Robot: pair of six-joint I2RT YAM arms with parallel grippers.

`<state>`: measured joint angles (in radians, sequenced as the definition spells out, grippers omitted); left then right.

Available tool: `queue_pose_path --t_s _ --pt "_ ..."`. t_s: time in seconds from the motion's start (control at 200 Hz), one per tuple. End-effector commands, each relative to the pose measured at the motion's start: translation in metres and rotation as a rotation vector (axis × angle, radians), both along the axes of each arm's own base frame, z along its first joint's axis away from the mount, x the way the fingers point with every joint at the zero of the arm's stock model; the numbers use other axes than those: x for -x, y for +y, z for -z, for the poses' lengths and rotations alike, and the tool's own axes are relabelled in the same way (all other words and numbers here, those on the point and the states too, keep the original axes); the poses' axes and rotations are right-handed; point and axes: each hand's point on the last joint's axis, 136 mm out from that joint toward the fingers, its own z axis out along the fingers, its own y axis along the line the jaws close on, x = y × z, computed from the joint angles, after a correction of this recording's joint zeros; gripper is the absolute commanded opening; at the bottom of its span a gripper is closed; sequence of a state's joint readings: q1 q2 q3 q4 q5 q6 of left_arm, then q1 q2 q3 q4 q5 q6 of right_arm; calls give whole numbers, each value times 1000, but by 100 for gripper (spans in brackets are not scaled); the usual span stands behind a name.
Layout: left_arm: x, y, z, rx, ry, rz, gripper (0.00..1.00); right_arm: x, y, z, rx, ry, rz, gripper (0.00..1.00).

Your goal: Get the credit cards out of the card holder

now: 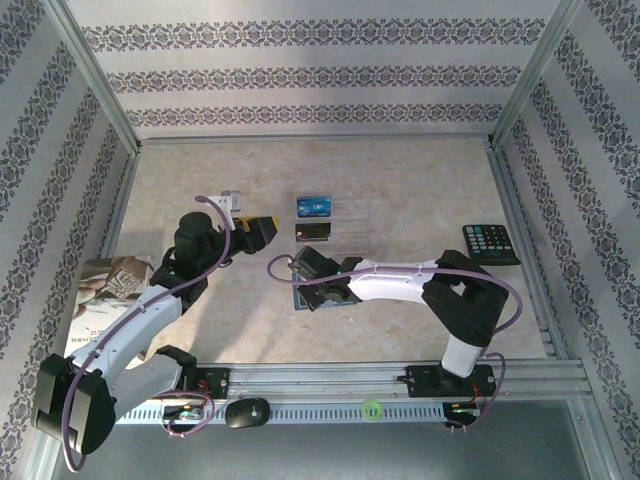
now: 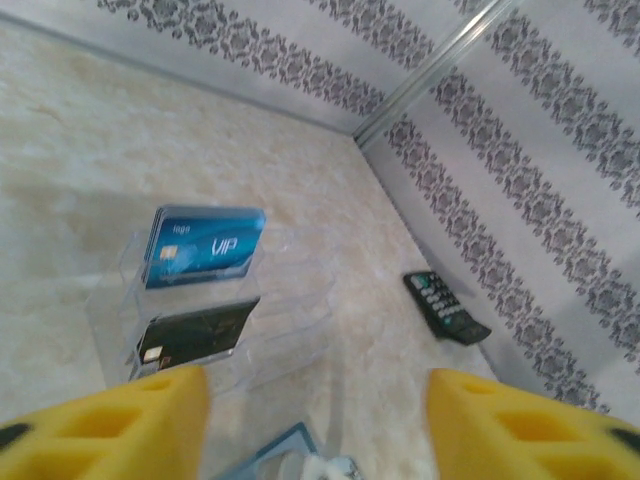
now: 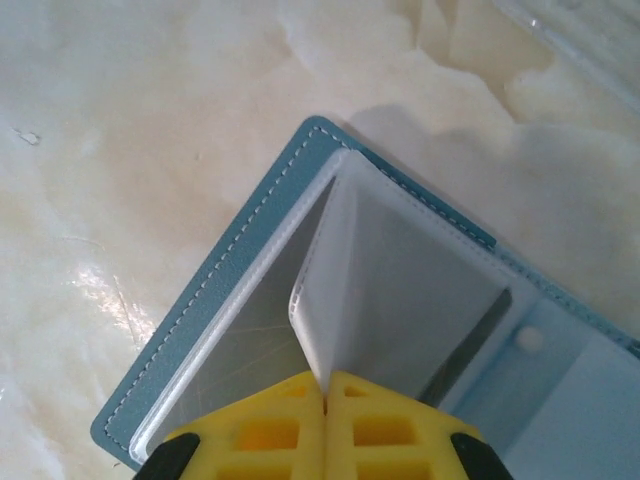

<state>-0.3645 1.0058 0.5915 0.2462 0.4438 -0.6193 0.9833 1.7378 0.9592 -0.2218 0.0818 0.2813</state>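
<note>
Marbled cream laminate covers the table (image 1: 420, 190), glossy under the lights and boxed in by walls papered in grey damask stripes. Near its middle the card holder (image 3: 205, 310) lies open and flat, teal-blue grained cover with pale stitching down, frosted plastic pockets up. The right gripper (image 3: 325, 398) has its yellow fingers clenched on one thin translucent pocket leaf (image 3: 400, 290), lifting it like a page. This looks like the searching step: the exposed pockets appear empty, though a dark slit deeper in could be a card edge. The next move probably calls for holding the leaf up so the left gripper (image 2: 318, 420), spread and empty, can reach in. Beyond it a clear tiered stand (image 2: 290, 335) props a blue card (image 2: 205, 245) and a dark card (image 2: 195, 335); a black calculator (image 2: 445, 308) lies well to the right.
</note>
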Motion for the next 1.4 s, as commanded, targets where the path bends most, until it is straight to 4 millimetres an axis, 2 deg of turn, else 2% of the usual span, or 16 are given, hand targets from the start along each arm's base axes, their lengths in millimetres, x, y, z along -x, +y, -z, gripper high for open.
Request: queue_pose_path --t_s 0.0,0.1,0.215,0.34,0.415,0.61,0.72,0.904,1.124,1.264,1.339,1.399 --pt "20 -10 40 -42 107 47 44 -6 8 -21 -135 -37 6 0" --pt "37 -27 76 -89 180 98 22 -9 8 -28 -215 -42 26 0" --pt "57 -48 113 -133 251 169 13 -9 4 -29 -262 -33 56 0" --pt "68 -61 145 -137 325 205 0 -7 4 -26 -301 -12 78 0" --pt "69 -67 158 -143 356 224 0 -6 4 -24 -315 -1 86 0" --pt "66 -79 165 -173 375 262 0 -5 2 -22 -331 7 104 0" --pt "66 -79 179 -201 418 259 0 -4 0 -21 -335 8 114 0" --pt "67 -82 188 -225 459 277 0 -4 -2 -19 -335 10 124 0" --pt "79 -72 219 -327 598 275 0 -6 -8 -19 -341 6 157 0" --pt "88 -68 232 -362 651 291 0 -9 -21 -18 -335 -12 237 0" --pt "90 -67 234 -364 654 295 0 -13 -36 -19 -325 -38 313 0" --pt "90 -66 233 -367 651 294 0 -16 -50 -19 -305 -64 381 5"
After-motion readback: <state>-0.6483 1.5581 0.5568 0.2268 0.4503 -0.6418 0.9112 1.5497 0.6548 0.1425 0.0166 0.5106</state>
